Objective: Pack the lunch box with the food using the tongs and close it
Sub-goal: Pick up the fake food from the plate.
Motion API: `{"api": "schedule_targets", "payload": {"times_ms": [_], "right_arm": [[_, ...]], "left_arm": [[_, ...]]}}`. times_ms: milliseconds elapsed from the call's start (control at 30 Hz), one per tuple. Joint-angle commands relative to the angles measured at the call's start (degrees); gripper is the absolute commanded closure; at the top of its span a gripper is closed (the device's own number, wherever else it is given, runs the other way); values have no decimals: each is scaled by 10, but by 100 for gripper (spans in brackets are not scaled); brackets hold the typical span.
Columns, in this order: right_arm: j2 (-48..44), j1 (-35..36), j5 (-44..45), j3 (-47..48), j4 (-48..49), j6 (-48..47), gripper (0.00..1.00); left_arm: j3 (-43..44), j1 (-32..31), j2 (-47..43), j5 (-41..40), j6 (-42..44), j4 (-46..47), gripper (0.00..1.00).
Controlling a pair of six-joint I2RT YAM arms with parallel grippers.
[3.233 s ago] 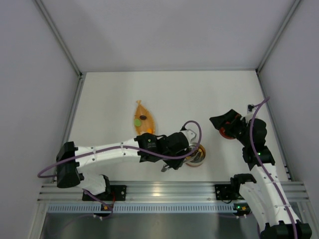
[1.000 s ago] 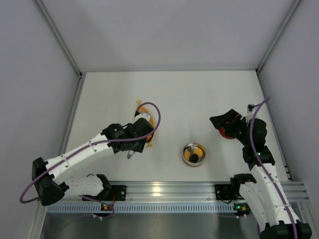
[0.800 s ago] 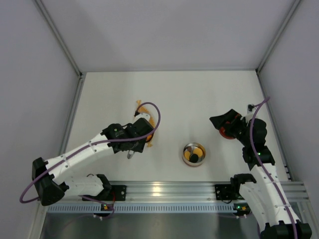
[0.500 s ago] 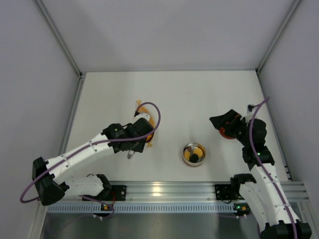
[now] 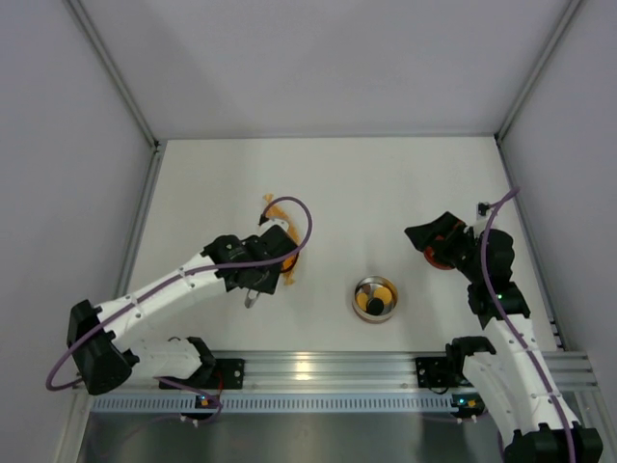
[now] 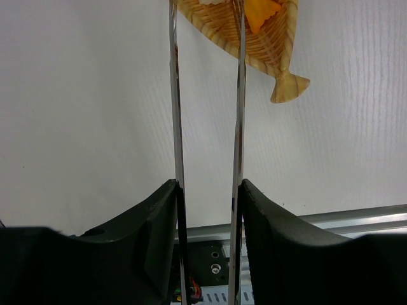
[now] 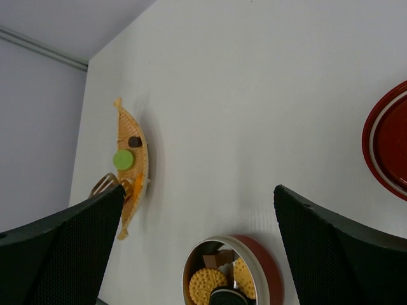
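Observation:
My left gripper [image 6: 206, 187] is shut on the tongs [image 6: 238, 95], whose two slim arms run between its fingers toward an orange woven boat-shaped basket [image 6: 267, 44]. An orange food piece [image 6: 261, 11] lies in the basket by the right tong arm. In the right wrist view the tongs' tips [image 7: 105, 185] rest at the basket, near a green piece [image 7: 123, 159] and a dark piece [image 7: 134, 141]. The lunch box [image 5: 357, 294] stands open at front centre, holding yellow biscuits [image 7: 208, 286] and a dark cookie. My right gripper [image 7: 198, 190] hangs open over the red lid [image 7: 388, 143].
The basket [image 5: 275, 207] lies left of centre, partly under the left arm [image 5: 174, 289]. The lid [image 5: 436, 258] sits on the table at the right, under the right gripper [image 5: 434, 241]. Grey walls enclose the table; an aluminium rail [image 5: 318, 371] runs along the front edge.
About three seconds ago the left arm was over the lunch box; it has swung left to the basket with the tongs. Over the last second it barely shifted. The right arm stayed still.

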Motion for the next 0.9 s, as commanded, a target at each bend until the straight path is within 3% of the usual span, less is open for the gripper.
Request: {"api": "schedule_targets", "payload": {"times_ms": [0,867], "right_arm": [[1,-5,-5,8,37,-9,0],[-7,-6,-2,6,31,-11,0]], "left_arm": [[5,5,5,0,4,-6,53],[6,38,42,20,45,49,57]]}}
